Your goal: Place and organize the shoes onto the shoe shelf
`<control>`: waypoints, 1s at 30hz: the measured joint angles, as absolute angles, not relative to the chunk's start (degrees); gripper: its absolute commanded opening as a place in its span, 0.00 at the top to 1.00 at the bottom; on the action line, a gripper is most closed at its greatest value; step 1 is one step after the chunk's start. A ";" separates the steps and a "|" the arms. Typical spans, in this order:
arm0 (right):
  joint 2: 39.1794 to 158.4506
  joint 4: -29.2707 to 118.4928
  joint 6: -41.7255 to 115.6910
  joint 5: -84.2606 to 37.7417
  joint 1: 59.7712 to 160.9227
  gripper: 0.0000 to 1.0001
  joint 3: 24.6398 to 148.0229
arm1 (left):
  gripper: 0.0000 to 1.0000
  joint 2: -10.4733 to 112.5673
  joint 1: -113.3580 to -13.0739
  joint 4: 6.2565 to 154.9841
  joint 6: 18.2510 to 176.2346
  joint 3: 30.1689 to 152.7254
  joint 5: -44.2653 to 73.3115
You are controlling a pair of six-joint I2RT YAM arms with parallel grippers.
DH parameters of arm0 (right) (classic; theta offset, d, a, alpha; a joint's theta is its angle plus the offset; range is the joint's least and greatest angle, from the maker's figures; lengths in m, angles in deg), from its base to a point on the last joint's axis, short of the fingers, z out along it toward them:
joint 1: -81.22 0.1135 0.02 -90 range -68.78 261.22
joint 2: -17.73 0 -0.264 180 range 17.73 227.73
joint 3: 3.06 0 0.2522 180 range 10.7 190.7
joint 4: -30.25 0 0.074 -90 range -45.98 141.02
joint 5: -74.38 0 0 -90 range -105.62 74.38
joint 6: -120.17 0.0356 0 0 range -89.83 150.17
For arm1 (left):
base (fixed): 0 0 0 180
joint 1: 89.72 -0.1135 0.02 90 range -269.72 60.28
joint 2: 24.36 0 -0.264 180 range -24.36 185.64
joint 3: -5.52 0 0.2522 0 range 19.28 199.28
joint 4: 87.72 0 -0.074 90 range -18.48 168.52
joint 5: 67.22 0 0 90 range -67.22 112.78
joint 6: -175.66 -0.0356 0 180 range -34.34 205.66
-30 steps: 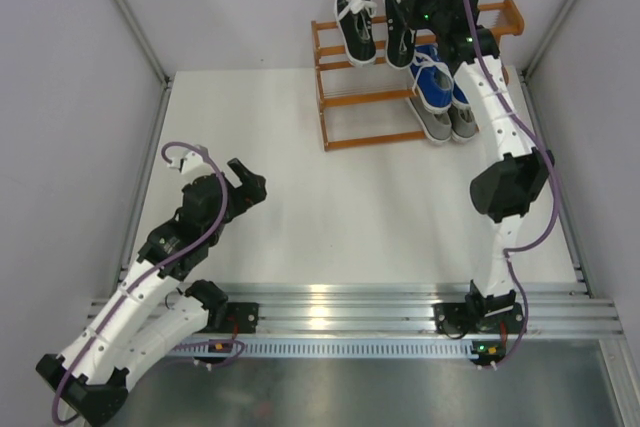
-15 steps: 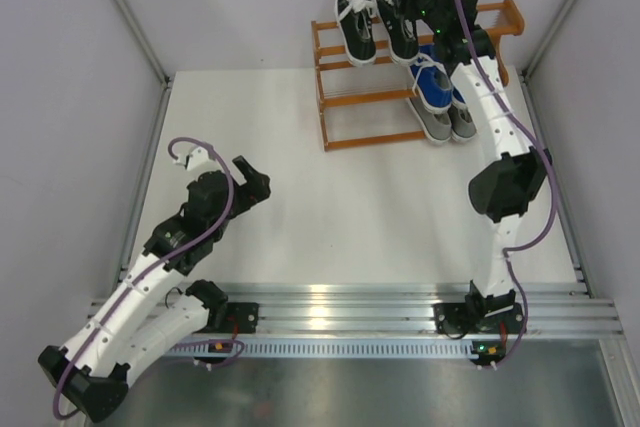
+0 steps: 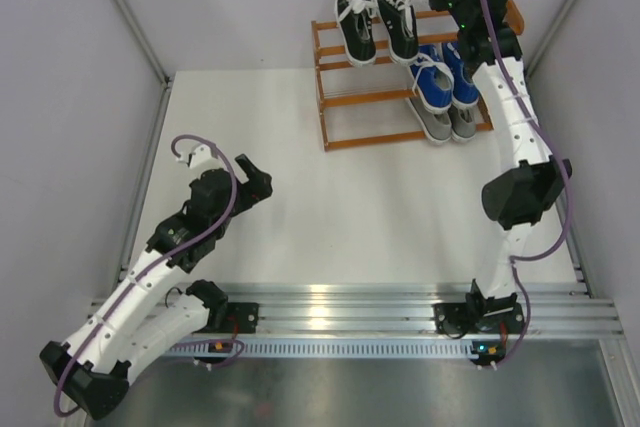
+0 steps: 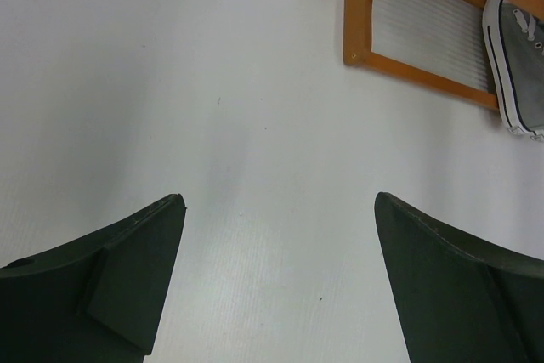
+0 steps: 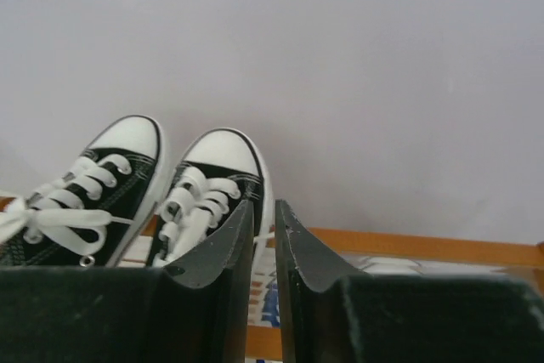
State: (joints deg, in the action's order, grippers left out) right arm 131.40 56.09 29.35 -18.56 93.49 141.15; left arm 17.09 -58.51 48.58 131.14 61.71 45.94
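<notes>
Right gripper [image 5: 263, 214] hovers above the top right end of the shoe shelf [image 3: 365, 99], jaws nearly together, gripping nothing. On the shelf, black pair [image 3: 358, 35] up top, blue pair [image 3: 432, 82] mid-tier, grey pair [image 3: 432, 125] lowest. Left gripper [image 4: 276, 210] hangs over the bench [image 3: 380, 207], well clear of the shelf, jaws wide apart.

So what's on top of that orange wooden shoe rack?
Two black canvas sneakers with white laces, side by side at the left. The right arm covers the orange wooden rack's top right end, hiding anything there.
</notes>
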 measured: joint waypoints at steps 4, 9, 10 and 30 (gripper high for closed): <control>131.38 58.19 29.06 -18.06 91.37 0.89 138.37 | 0.02 16.61 -58.51 48.56 131.14 61.71 45.94; 131.49 62.60 27.71 -18.16 90.54 0.90 133.65 | 0.02 16.31 -58.51 48.58 131.14 61.71 45.88; 131.49 63.06 27.53 -18.30 90.56 0.90 133.17 | 0.02 16.37 -58.51 48.56 131.14 61.71 45.75; 133.37 67.96 27.73 -25.53 92.20 0.89 133.19 | 0.02 16.24 -58.51 48.61 131.16 61.71 44.81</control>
State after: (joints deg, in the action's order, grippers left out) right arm 133.37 67.96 27.73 -25.53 92.20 133.19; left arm 16.24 -58.51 48.61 131.16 61.71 44.81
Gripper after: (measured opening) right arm 0.105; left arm 0.984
